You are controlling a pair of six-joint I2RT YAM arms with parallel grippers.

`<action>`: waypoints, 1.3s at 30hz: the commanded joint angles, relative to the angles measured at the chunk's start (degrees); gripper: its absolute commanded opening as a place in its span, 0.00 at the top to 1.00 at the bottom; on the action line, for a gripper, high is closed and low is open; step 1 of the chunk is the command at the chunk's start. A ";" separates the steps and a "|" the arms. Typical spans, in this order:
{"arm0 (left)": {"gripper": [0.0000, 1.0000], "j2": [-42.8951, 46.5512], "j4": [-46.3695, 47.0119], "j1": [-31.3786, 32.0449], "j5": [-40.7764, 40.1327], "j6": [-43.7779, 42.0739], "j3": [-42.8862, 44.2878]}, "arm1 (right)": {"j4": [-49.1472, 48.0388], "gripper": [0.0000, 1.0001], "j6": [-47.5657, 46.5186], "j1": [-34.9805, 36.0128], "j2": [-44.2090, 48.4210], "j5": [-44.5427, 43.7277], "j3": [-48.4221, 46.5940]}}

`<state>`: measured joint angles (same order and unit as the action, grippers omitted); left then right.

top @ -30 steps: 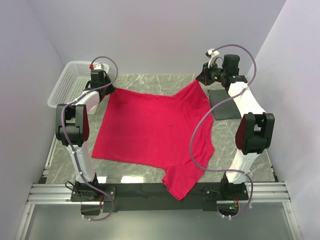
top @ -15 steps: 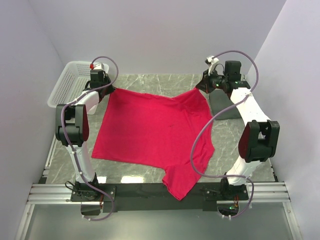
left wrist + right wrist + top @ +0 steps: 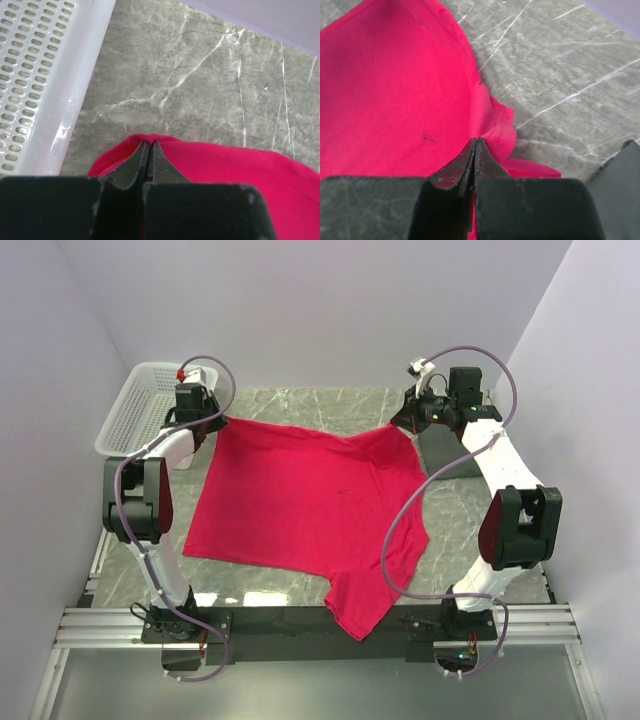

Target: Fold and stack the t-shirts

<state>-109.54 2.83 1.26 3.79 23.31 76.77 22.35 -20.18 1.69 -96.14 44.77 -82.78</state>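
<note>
T-shirt (image 3: 310, 505), crimson, lies spread across marbled worktop (image 3: 300, 402), one sleeve reaching over near edge. Left gripper (image 3: 149, 144) is clamped on its far-left corner, beside white mesh basket (image 3: 135, 405). Right gripper (image 3: 475, 141) is clamped on far-right corner.

My top camera gives me bright, even, diffuse light, and the shadows beside the arms are soft and faint. The marble counter (image 3: 300, 400) shows pale glare patches along its near edge. The red t-shirt (image 3: 300, 500) is so saturated that its folds barely show. In my wrist views the marble veins are crisp, while the left gripper (image 3: 148, 145) and right gripper (image 3: 475, 142) are dark, grainy and slightly soft near the lens. The white mesh basket (image 3: 30, 75) is almost blown out.
</note>
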 commanded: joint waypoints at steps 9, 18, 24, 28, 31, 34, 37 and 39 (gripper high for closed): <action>0.99 4.24 3.50 -0.46 0.43 -3.62 -3.12 | 9.37 1.00 -9.96 2.43 5.17 6.11 2.36; 0.99 2.05 1.83 -0.47 -0.54 -4.32 -0.66 | 11.93 1.00 -12.86 3.93 8.33 5.95 7.10; 1.00 1.52 2.18 -0.47 -0.80 -5.38 -0.13 | 12.46 1.00 -13.48 3.84 10.27 4.71 8.60; 0.99 2.22 3.14 -0.47 -1.33 -6.96 -1.01 | 12.72 1.00 -13.57 3.84 11.32 4.88 9.57; 1.00 2.66 3.76 -0.47 -1.77 -8.28 -1.45 | 13.16 1.00 -13.65 3.84 12.38 5.58 10.01; 0.99 3.19 4.55 -0.47 -2.12 -9.68 -1.89 | 13.95 1.00 -13.57 3.76 13.25 6.38 10.10; 1.00 3.36 4.73 -0.47 -2.30 -11.27 -2.07 | 14.39 1.00 -13.39 3.67 14.13 6.64 10.53; 0.99 3.37 4.82 -0.47 -2.65 -12.23 -2.24 | 14.39 1.00 -13.30 3.67 14.66 6.73 11.15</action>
<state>-108.27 4.25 1.08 2.35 14.11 74.28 36.32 -32.97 5.50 -84.73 49.65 -72.60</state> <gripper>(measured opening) 0.013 0.004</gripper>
